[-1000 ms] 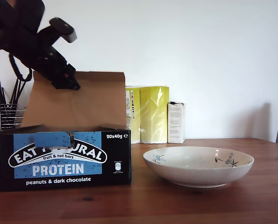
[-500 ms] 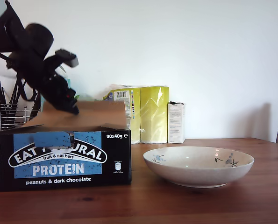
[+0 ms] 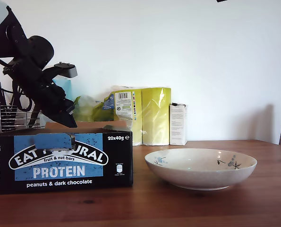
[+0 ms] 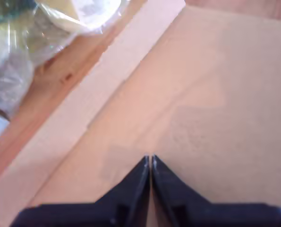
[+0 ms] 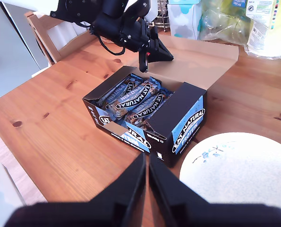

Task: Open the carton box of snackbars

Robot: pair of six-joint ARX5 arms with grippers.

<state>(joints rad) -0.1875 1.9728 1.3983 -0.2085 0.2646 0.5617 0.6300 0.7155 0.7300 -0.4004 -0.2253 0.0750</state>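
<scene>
The carton box of snackbars stands at the exterior view's left, black with a blue front panel. It is open, with wrapped bars showing inside. Its brown lid is folded far back and lies low behind the box. My first gripper is shut, its tips resting on the lid's plain brown inside face. My second gripper is shut with nothing in it, high above the box's front and looking down on it.
A white bowl sits right of the box in the exterior view. Behind stand a yellow pack of paper rolls, a small white carton, plastic bags and a wire utensil holder. A pale blue tissue box stands beyond the lid.
The lid has swung from upright to nearly flat behind the box. My first gripper has gone down and back with it, uncovering the bags behind.
</scene>
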